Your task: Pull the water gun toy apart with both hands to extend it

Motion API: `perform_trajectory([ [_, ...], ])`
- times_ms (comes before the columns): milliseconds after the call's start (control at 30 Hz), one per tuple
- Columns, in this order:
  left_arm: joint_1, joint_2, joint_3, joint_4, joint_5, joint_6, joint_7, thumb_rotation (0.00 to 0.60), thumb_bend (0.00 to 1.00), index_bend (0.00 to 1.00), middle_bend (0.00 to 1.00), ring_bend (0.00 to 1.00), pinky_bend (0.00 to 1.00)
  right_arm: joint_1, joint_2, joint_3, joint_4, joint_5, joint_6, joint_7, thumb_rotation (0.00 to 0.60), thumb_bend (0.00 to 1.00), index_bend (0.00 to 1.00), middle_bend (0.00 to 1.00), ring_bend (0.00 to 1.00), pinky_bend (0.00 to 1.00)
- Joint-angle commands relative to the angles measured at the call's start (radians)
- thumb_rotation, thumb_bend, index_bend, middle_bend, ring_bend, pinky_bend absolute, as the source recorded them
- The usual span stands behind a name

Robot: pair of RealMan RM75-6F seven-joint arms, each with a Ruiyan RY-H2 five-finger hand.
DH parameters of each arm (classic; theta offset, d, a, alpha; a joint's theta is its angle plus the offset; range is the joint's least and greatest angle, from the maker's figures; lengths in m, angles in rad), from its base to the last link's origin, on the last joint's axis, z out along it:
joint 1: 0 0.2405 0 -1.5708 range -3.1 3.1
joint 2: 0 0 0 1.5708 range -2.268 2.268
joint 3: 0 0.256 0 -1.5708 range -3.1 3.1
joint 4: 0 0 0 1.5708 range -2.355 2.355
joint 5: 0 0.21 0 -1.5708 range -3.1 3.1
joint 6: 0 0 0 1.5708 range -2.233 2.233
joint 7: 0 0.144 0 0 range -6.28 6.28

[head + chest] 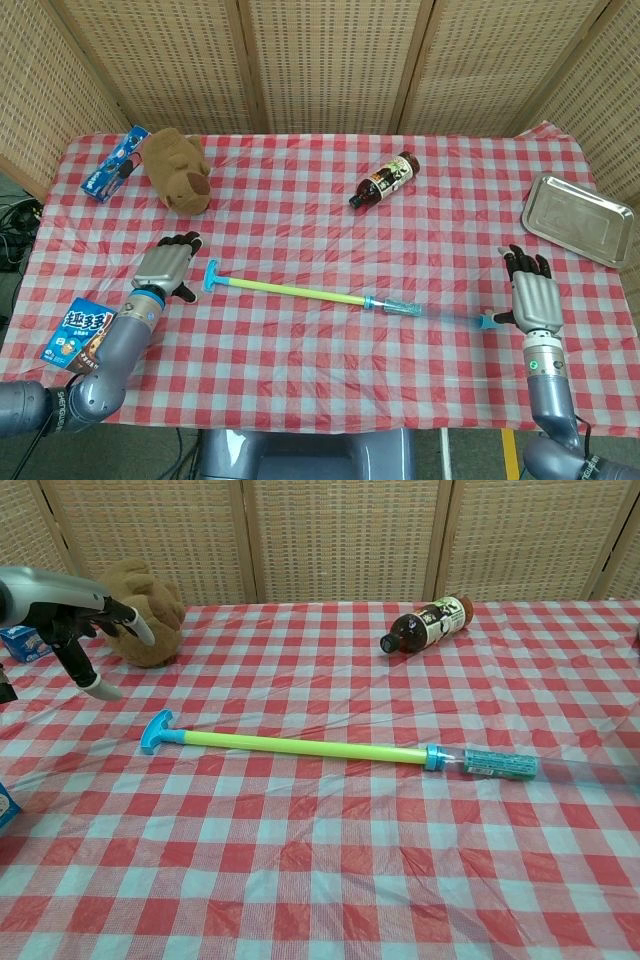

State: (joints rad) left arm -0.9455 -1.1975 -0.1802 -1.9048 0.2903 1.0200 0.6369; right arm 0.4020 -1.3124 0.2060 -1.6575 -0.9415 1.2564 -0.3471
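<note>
Water gun toy, fully extended, lying flat across red-checked tablecloth, blue T-handle toward left hand, clear barrel tip just beside right hand. Both hands empty with fingers spread, apart from the toy. Brown bottle, plush bear and metal tray beyond.

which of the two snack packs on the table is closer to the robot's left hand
The cookie pack at the near left edge, close below the left hand. The blue pack lies at the far corner, to the left of the plush toy.
</note>
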Motion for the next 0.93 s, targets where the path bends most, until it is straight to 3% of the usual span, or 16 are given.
perform_trajectory([
  [33, 0.175, 0.0, 0.049, -0.013, 0.388, 0.12, -0.205, 0.6, 0.25, 0.1, 0.0, 0.0, 0.0, -0.048, 0.013, -0.036, -0.014, -0.117, 0.052, 0.09, 0.6, 0.23, 0.06, 0.0, 0.0, 0.0],
  [233, 0.319, -0.051, 0.144, 0.076, 0.732, 0.298, -0.319, 0.6, 0.25, 0.03, 0.0, 0.0, 0.0, -0.096, 0.02, -0.081, 0.015, -0.25, 0.108, 0.185, 0.6, 0.19, 0.0, 0.0, 0.0, 0.0],
  [400, 0.433, -0.097, 0.228, 0.161, 0.902, 0.446, -0.334, 0.6, 0.23, 0.0, 0.0, 0.0, 0.0, -0.148, 0.007, -0.114, 0.059, -0.368, 0.203, 0.259, 0.6, 0.04, 0.0, 0.0, 0.0, 0.0],
  [633, 0.594, -0.132, 0.317, 0.242, 1.013, 0.602, -0.304, 0.6, 0.12, 0.0, 0.0, 0.0, 0.0, -0.226, 0.002, -0.149, 0.108, -0.483, 0.331, 0.334, 0.6, 0.0, 0.0, 0.0, 0.0, 0.0],
  [933, 0.691, -0.114, 0.344, 0.24, 1.085, 0.686, -0.268, 0.6, 0.11, 0.0, 0.0, 0.0, 0.0, -0.267, 0.008, -0.16, 0.121, -0.508, 0.361, 0.343, 0.6, 0.0, 0.0, 0.0, 0.0, 0.0],
])
